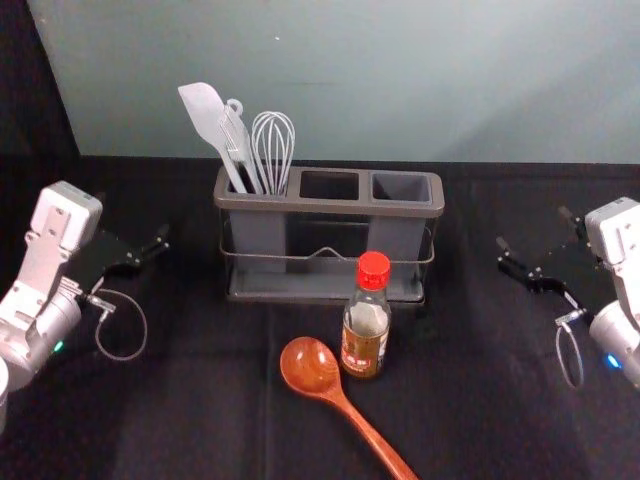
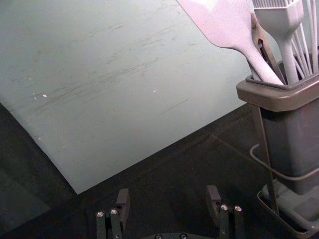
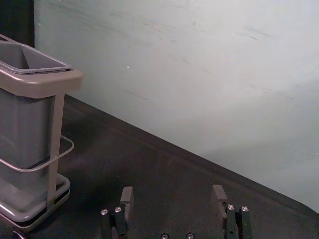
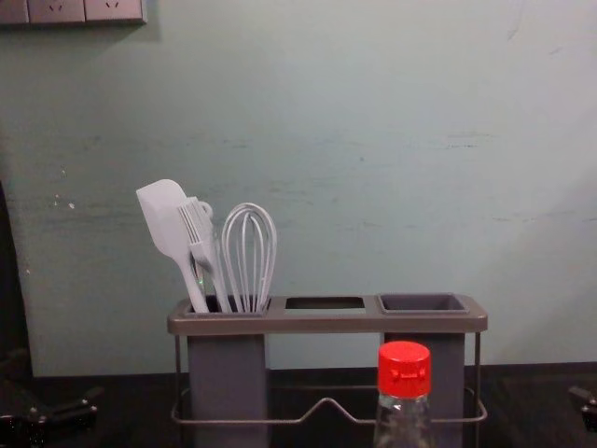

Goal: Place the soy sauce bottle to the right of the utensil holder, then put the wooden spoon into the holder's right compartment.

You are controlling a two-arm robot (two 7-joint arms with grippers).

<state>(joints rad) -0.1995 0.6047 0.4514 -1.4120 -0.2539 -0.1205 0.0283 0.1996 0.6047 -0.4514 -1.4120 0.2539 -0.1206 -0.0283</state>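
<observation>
The soy sauce bottle [image 1: 367,318] is standing upright before the utensil holder [image 1: 330,207]; its label [image 1: 360,352] is carrying no legible writing. The wooden spoon [image 1: 312,368] is lying just beside it, handle angling rightward, probably favouring a right-hand grasp. The left gripper [image 2: 168,193] and right gripper [image 3: 173,192] are flanking the holder, open and empty, presumably keeping central access unobstructed

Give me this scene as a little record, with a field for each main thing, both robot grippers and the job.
bottle: upright, before holder's right half
wooden spoon: lying down, bowl beside bottle
holder: spatula, brush, whisk in left compartment
left gripper: open, left of holder
right gripper: open, right of holder
job: neither item placed yet
</observation>
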